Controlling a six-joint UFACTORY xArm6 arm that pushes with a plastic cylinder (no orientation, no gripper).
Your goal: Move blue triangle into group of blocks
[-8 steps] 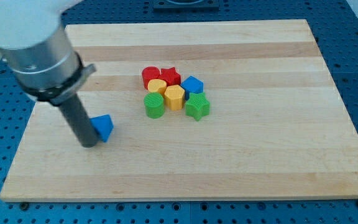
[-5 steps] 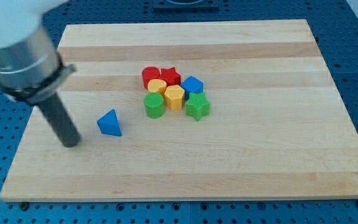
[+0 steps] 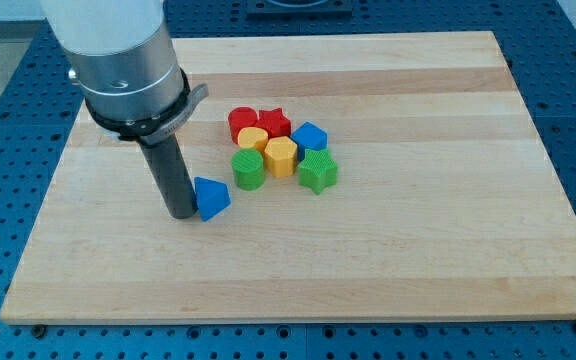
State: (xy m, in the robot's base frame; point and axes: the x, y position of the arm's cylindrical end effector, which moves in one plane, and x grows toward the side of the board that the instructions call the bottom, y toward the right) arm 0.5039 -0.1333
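The blue triangle [image 3: 212, 197] is seen lying flat, just down-left of the green cylinder [image 3: 248, 169] edging the group of blocks [image 3: 282, 148].

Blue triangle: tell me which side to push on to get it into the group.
Push the blue triangle on its left face, where my tip already sits against it. The group, nearest the green round block, lies up and right, so drive that way.

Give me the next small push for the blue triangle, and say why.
Probably a short push toward the view's right and slightly up. My tip sits against the left side of the blue triangle, and the nearest block of the group, the green cylinder, lies just up and right of it with a small gap left.
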